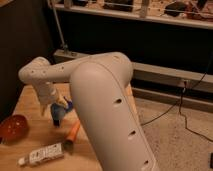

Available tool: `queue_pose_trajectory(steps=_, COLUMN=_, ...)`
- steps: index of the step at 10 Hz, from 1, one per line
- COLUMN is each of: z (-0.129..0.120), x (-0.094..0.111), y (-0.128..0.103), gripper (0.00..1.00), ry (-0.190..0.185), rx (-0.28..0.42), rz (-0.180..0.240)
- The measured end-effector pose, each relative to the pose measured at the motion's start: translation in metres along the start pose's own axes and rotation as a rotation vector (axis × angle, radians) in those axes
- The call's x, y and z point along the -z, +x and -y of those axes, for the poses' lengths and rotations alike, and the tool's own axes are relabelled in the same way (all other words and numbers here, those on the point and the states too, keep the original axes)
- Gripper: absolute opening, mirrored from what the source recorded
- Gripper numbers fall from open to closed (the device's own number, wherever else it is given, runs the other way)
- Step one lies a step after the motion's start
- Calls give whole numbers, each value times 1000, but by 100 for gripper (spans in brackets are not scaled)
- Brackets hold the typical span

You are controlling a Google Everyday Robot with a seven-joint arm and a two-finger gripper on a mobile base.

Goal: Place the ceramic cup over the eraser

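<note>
The gripper [54,107], jaws spread, hovers at the small round glossy blue ceramic cup [67,105] above the wooden table [30,105]; an orange-red bowl [12,127] sits left.

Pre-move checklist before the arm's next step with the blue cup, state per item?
1. Gripper located: ok, low over the wooden table, beside the orange-red bowl.
2. Jaws open: ok, spread wide.
3. Ceramic cup found: ok, blue, right against the gripper; not held.
4. Eraser located: cannot tell, none is identifiable.
5. Nearby clutter: not ok, orange carrot-like object and white tube lie close in front.
6. Cup covering its target: cannot tell, the arm blocks the view.
</note>
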Motion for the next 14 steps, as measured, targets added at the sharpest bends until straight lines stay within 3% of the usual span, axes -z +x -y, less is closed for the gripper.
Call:
queue_pose_trajectory(steps=3, z=3, x=1, y=2, gripper=80, ry=4, rx=6, rz=4)
queue_pose_trajectory(steps=9, z=17, x=23, y=7, gripper=80, ry=90, rx=-4, rz=31)
queue_pose_trajectory(steps=11, z=16, x=29, y=7, gripper=80, ry=96, rx=-9, rz=45)
queue_pose_trajectory(steps=14, z=14, x=46, y=5, gripper=80, ry=73, rx=-21, rz=95)
